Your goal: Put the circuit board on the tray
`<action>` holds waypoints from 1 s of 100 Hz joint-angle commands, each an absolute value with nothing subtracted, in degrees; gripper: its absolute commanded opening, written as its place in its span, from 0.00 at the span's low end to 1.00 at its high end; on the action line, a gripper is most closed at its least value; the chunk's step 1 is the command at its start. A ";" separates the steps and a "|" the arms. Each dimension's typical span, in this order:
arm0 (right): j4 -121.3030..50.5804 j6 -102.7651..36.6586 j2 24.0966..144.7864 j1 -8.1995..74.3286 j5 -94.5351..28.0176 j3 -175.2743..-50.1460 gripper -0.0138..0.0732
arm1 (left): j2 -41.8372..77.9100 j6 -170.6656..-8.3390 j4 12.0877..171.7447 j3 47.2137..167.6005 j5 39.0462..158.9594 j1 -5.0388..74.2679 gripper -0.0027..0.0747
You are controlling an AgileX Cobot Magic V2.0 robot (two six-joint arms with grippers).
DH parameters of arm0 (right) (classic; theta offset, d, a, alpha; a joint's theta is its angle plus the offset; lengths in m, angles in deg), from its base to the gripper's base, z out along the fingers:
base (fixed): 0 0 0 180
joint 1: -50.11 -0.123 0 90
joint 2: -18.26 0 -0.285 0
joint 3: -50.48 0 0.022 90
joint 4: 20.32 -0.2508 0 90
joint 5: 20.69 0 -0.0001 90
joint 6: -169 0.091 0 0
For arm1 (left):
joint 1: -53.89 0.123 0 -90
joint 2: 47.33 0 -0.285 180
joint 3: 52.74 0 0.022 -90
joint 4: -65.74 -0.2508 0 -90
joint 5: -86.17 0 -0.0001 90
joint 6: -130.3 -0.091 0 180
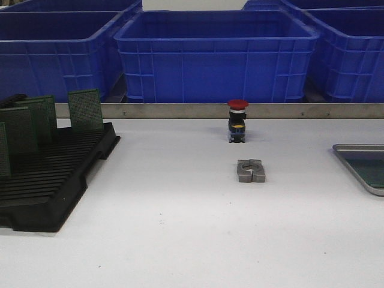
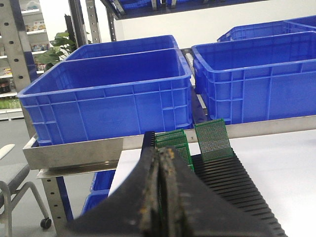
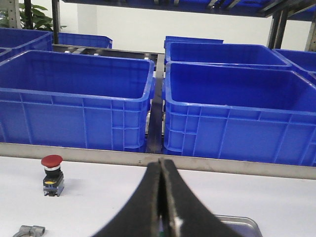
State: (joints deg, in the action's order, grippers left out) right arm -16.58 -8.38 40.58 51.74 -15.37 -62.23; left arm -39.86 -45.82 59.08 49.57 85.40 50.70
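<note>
Several green circuit boards (image 1: 85,110) stand upright in a black slotted rack (image 1: 54,186) at the left of the table. The silver-grey tray (image 1: 354,147) lies at the right edge; its floor looks dark green, as if a board lies flat in it. Neither gripper shows in the front view. In the left wrist view my left gripper (image 2: 162,150) is shut, with the boards (image 2: 212,139) and rack (image 2: 237,182) just beyond it. In the right wrist view my right gripper (image 3: 161,162) is shut and empty, with the tray's corner (image 3: 237,222) close beside it.
A red-capped push button (image 1: 237,120) stands mid-table near the back rail. A small grey metal clamp (image 1: 251,170) lies in front of it. Large blue bins (image 1: 216,54) line the shelf behind the metal rail (image 1: 180,110).
</note>
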 commanded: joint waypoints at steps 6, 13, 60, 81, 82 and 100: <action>-15.25 -7.62 35.57 51.51 -9.67 -59.76 0.08 | -41.87 -45.18 59.16 49.65 80.89 50.92 0.01; -15.25 -7.62 31.84 51.51 -10.19 -57.73 0.08 | -41.87 -45.18 59.16 49.65 80.89 50.92 0.01; -16.16 -6.92 24.53 51.51 -12.06 -51.58 0.08 | -41.87 -45.18 59.16 49.65 80.99 50.92 0.01; -16.56 -6.92 24.53 51.51 -12.06 -51.58 0.08 | -41.87 -45.18 59.16 49.65 80.99 50.92 0.01; -16.56 -6.92 24.53 51.51 -12.06 -51.58 0.08 | -41.87 -45.18 59.16 49.65 80.99 50.92 0.01; -16.56 -6.92 24.53 51.51 -12.06 -51.58 0.08 | -41.87 -45.18 59.16 49.65 80.99 50.92 0.01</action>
State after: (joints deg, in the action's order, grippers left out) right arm -16.24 -7.09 25.47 51.74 -16.06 -50.85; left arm -39.86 -45.82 59.08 49.57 85.40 50.70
